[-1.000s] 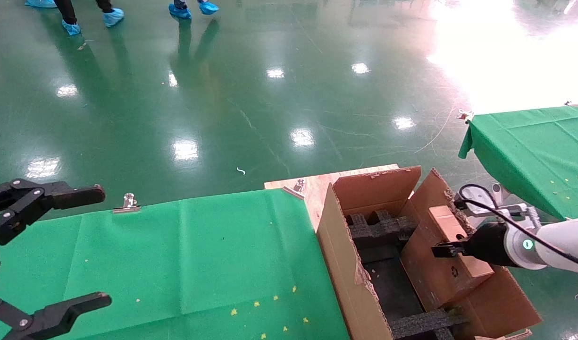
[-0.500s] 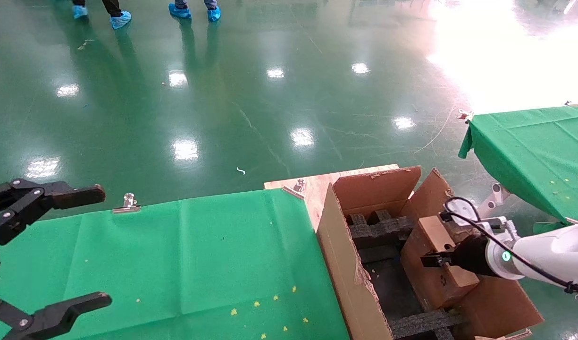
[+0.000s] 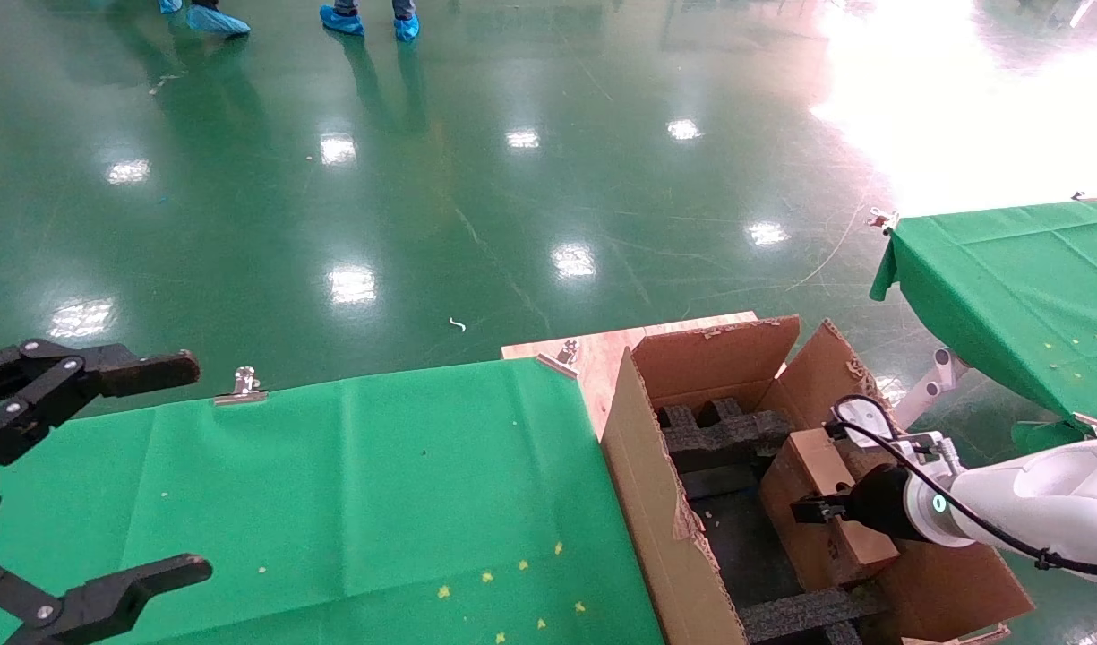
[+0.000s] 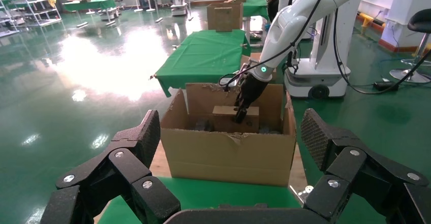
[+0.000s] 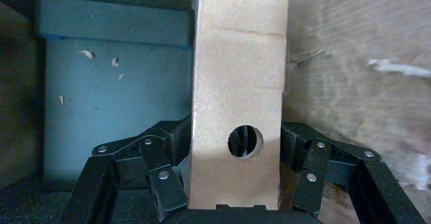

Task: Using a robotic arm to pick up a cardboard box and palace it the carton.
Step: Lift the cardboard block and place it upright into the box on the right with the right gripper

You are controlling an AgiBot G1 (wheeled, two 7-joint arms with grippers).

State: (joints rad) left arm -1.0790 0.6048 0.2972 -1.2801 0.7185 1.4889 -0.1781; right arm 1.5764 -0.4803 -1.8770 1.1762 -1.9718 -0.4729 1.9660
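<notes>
A: Item one, the working arm?

B: Right robotic arm [image 3: 1032, 506], white tube with teal light ring and black cable, lower right of the head view. Its right gripper [image 3: 812, 511] reaches inside the carton [image 3: 655, 502].

A: Condition of that gripper?

B: Clamped on the cardboard box [image 3: 821, 502]. In the right wrist view the black fingers [image 5: 162, 183] press both broad sides of the box [image 5: 239, 97], whose face with the round hole is turned to the camera.

A: Item two, the box, location?

B: Inside the carton, at its right side, standing on edge and slightly tilted, close against the carton's right wall. Whether its lower edge touches the floor of the carton cannot be told. The left wrist view shows the box [image 4: 235, 117] behind the carton's front wall [image 4: 228, 155], the gripper [image 4: 240, 113] on it.

A: Item three, the carton?

B: Large, brown, ragged flaps open, black foam inserts [image 3: 718, 434] within. Lower centre-right of the head view, just beside the green-clothed table [image 3: 333, 484].

A: Item four, the other arm?

B: Left gripper [image 3: 109, 466], all black, lower left of the head view over the table's edge, fingers spread wide, holding nothing.

A: Sundries?

B: Second green table [image 3: 1014, 287] at the right edge; glossy green floor [image 3: 423, 179]; blue shoe covers [image 3: 369, 20] at the top.
</notes>
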